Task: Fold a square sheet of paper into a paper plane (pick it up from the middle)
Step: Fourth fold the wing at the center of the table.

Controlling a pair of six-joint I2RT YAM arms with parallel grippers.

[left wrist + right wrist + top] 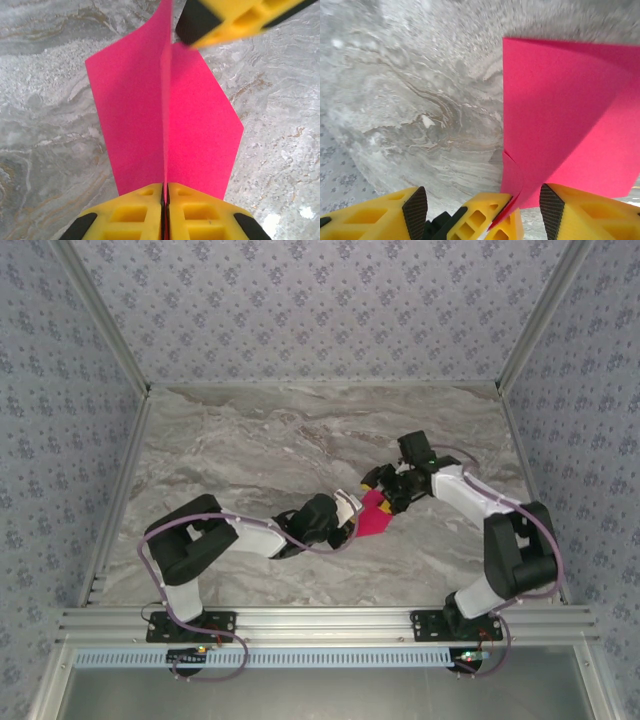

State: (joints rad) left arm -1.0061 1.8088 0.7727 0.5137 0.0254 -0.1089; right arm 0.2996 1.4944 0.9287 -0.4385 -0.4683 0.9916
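The magenta-pink sheet of paper [375, 519] is folded along a centre crease, and its two flaps spread out over the marble table. My left gripper [165, 192] is shut on the crease at the paper's near end [135, 125]. In the top view the left gripper [347, 510] comes in from the left and the right gripper [384, 489] from the right, meeting over the paper. My right gripper [483, 210] is open, and its pads [415, 212] straddle the left gripper's yellow fingers [482, 217] and the paper's edge [570, 115]. One right finger [225, 20] shows beyond the paper's far tip.
The grey marble tabletop [250, 440] is bare around the paper. Patterned walls and metal frame posts [120, 480] close in the left, right and back sides. Both arm bases stand on the rail [320, 622] at the near edge.
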